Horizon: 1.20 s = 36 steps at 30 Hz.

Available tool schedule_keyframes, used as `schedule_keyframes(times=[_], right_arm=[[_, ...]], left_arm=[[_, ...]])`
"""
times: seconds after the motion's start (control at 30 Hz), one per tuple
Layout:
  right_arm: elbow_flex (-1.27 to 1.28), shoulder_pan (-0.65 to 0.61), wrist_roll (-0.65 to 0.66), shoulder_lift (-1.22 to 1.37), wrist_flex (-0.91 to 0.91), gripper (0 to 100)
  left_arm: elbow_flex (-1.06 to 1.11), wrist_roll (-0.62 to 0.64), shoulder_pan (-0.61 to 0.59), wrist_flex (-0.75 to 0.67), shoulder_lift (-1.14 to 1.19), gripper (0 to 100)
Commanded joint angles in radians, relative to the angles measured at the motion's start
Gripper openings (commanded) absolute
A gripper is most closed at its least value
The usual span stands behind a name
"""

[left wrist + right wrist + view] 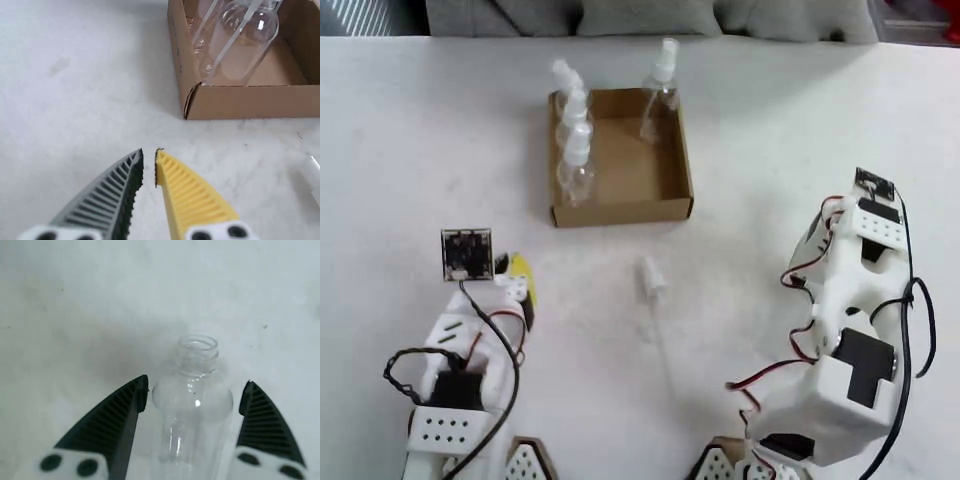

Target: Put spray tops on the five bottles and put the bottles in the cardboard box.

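1. The cardboard box (620, 212) sits toward the far edge of the desk (420, 130), with 3 capped bottles (576, 150) along its left wall and a 4th bottle (660, 90) in its far right corner.
2. A loose spray top (649, 272) lies on open desk between the box and the near edge.
3. The left gripper (149, 156), fingers almost closed on nothing, points toward the box's near left corner.
4. The right gripper (196, 385) gapes wide astride the uncapped bottle (192, 405), with neither finger touching it.

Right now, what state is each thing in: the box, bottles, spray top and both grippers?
Box: open, upright.
Bottles in box: four, spray tops on.
Loose bottle: uncapped, not gripped.
Spray top: lying loose, unattached.
Left gripper: shut, empty.
Right gripper: open around loose bottle.
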Motion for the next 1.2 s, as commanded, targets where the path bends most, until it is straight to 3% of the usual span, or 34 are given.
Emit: schedule_keyframes(times=[0.0, 0.7, 0.77, 0.9, 0.97, 1.17], right_arm=[[-0.005, 0.008, -0.008, -0.007, -0.018, 26.3], [-0.064, 0.008, -0.063, 0.107, -0.045, 25.5], [-0.064, 0.008, -0.063, 0.107, -0.056, 20.4], [-0.064, 0.008, -0.054, 0.108, -0.104, 0.4], [-0.066, 0.008, -0.028, 0.102, -0.093, 3.7], [-0.061, -0.007, -0.021, -0.053, 0.002, 1.5]], left_arm=[[-0.005, -0.006, 0.013, -0.008, -0.005, 7], [-0.005, -0.006, 0.013, -0.003, -0.005, 7], [-0.005, -0.006, 0.013, -0.002, -0.005, 7], [-0.005, -0.006, 0.013, -0.002, -0.005, 7], [-0.005, -0.006, 0.013, -0.002, -0.005, 7], [-0.005, -0.006, 0.013, -0.002, -0.005, 7]])
